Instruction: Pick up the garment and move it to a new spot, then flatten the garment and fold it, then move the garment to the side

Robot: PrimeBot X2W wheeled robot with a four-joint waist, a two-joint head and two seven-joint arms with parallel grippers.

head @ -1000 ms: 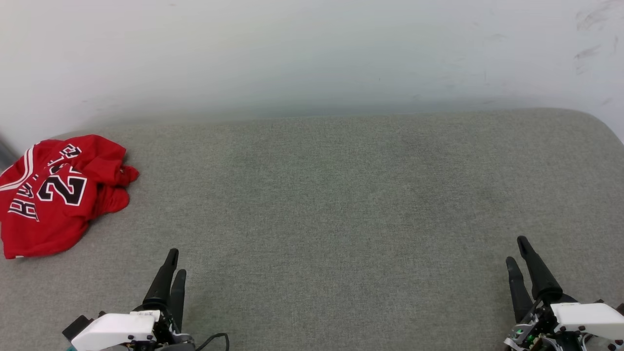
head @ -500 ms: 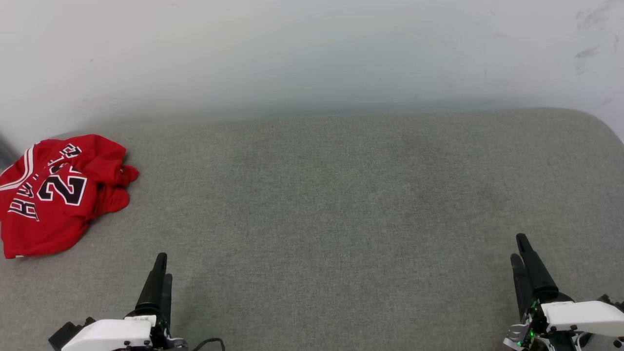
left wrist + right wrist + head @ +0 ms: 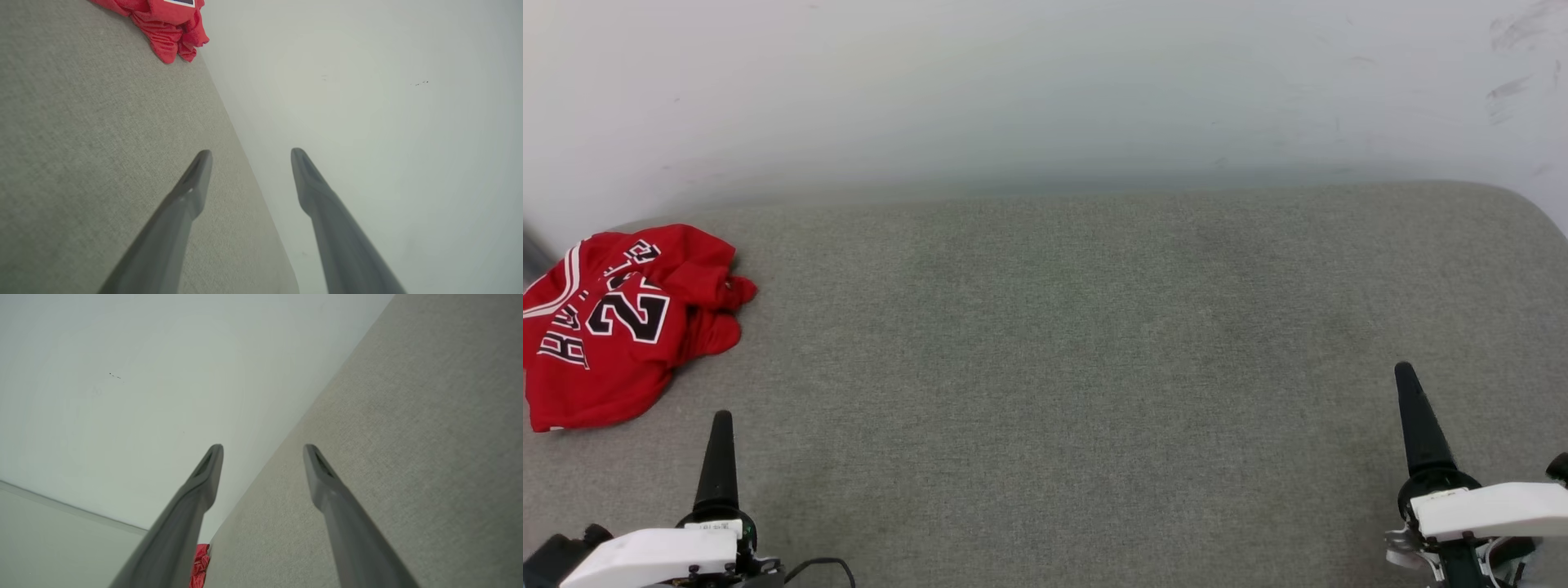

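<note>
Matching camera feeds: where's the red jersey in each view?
Head view: red jersey crumpled at far left, on the grey cushion.
Left wrist view: jersey at top edge, left of centre.
Right wrist view: jersey sliver at bottom edge, left of centre.
Shared landmark: cushion's edge against the pale wall.

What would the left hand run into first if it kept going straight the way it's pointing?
Probably the white wall: the left hand points across the grey cushion toward it, and the red shirt lies off to its left. Depth is hard to judge.
</note>
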